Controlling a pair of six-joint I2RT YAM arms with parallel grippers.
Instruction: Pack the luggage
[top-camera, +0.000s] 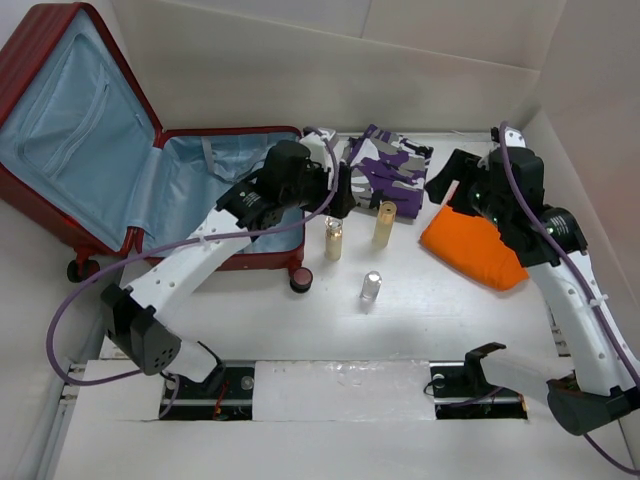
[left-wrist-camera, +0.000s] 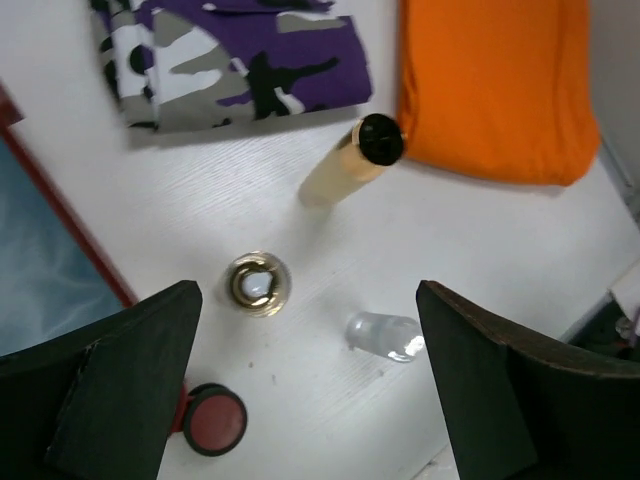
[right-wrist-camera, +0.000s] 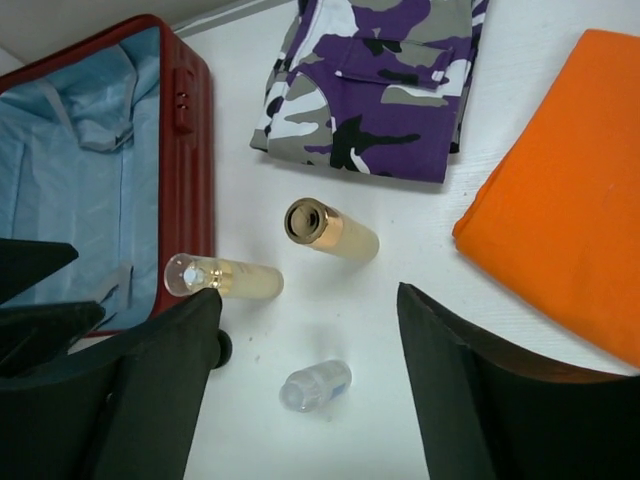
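Top external: luggage (top-camera: 80, 130) sits open at table's far-left corner. Stiff hard shell, prob heavy, slick, so you'd grab the lid rim. Both left tool (left-wrist-camera: 310, 350) & right tool (right-wrist-camera: 305, 335) apart, empty.

My left arm (top-camera: 190, 265) stretches forward and to the right from its base, elbow low and wrist turned downward. My left gripper (left-wrist-camera: 308, 300) points right and partly down with its jaws spread wide, empty. My right arm (top-camera: 580, 300) climbs from its base and leans in to the left. My right gripper (right-wrist-camera: 310, 295) points left and partly down, its jaws parted wide and empty.
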